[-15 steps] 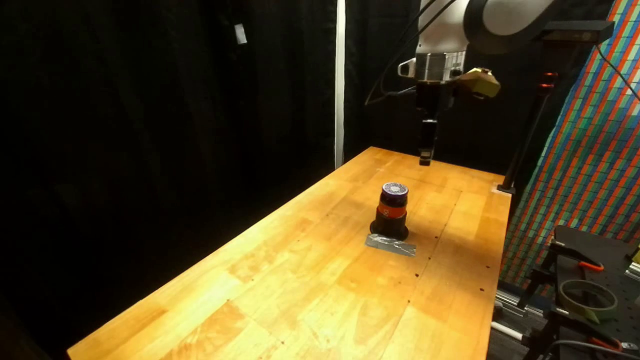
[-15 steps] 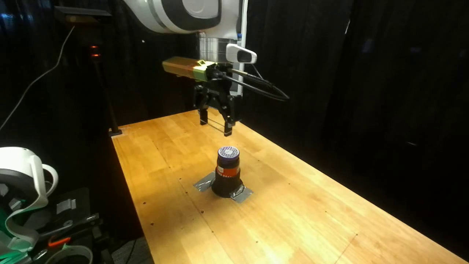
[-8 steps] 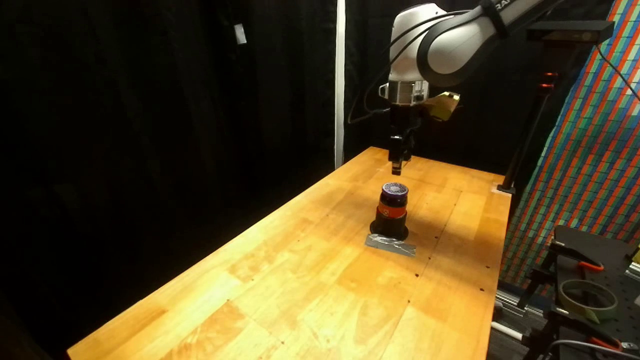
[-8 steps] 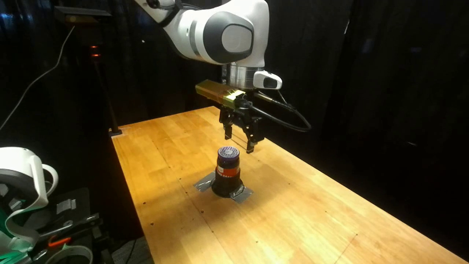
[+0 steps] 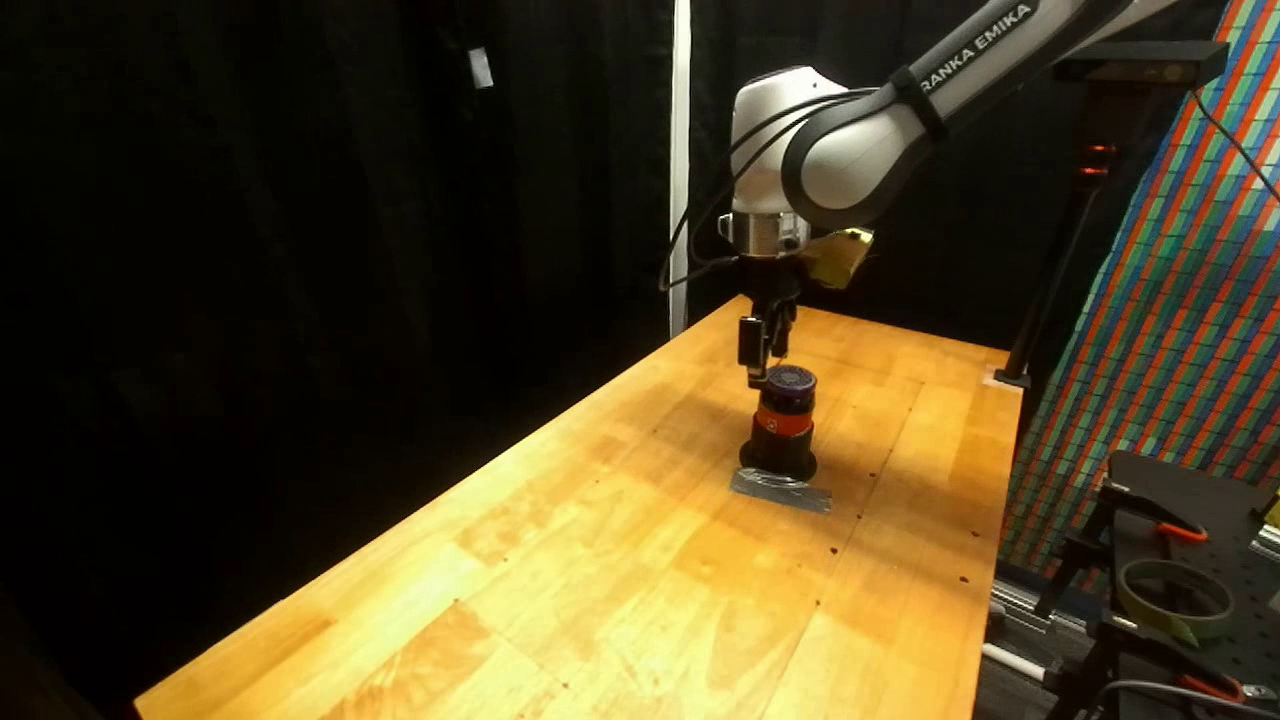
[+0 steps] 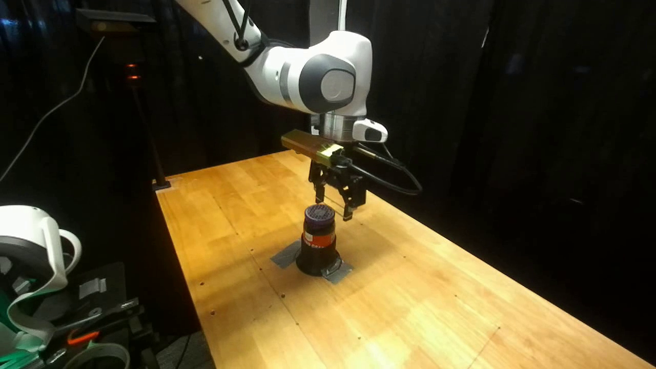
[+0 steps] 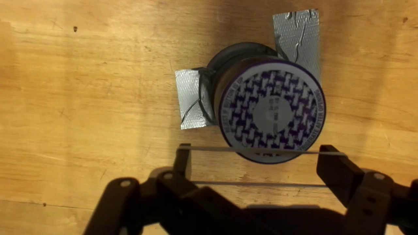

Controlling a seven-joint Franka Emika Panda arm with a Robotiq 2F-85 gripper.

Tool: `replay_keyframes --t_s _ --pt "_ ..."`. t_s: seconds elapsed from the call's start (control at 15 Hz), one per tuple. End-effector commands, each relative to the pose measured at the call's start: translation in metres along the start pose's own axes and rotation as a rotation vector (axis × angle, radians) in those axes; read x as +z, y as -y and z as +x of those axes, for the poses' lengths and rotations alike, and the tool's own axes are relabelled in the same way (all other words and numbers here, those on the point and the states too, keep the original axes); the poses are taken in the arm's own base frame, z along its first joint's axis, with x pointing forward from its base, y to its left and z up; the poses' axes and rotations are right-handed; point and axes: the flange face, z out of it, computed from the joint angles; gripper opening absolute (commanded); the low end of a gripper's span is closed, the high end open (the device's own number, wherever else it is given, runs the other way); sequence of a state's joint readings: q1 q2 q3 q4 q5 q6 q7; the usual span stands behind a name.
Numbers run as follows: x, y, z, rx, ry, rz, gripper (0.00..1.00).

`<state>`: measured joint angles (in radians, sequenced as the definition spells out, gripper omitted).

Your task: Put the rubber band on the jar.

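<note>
Your fingers [image 7: 339,174] stand spread, with the rubber band [image 7: 261,184] stretched across the gap between them in two strands. Near them, the jar [image 6: 320,229] stands upright in a dark base [image 6: 315,262], well in from the edges of the bench [image 6: 435,287] that show, and open bench lies on every side of it. From the wrist view you see the patterned lid [image 7: 272,114] from above, a strand passing in front of its rim on the fingers' side, and two strips of grey tape [image 7: 297,36] reaching from the base; both exterior views give you the orange-red label [image 6: 325,240] on the jar's side. You cannot tell whether band and lid touch. Your arm [image 5: 850,165] slopes down to the wrist, and the fingers point downward, their tips near the lid.
</note>
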<state>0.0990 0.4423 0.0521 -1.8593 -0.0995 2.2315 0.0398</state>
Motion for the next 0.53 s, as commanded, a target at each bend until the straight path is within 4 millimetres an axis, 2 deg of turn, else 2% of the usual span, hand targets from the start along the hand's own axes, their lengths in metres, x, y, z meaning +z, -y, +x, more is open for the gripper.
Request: replay_keyframes --t_s 0.0,0.27,0.47 --pt "0.019 0.003 0.011 0.014 0.032 -0.024 1.00" --pt "0.040 0.016 0.006 -0.003 0.088 -0.007 1.00" --pt "0.037 0.020 -0.005 -0.006 0.123 -0.022 1.00"
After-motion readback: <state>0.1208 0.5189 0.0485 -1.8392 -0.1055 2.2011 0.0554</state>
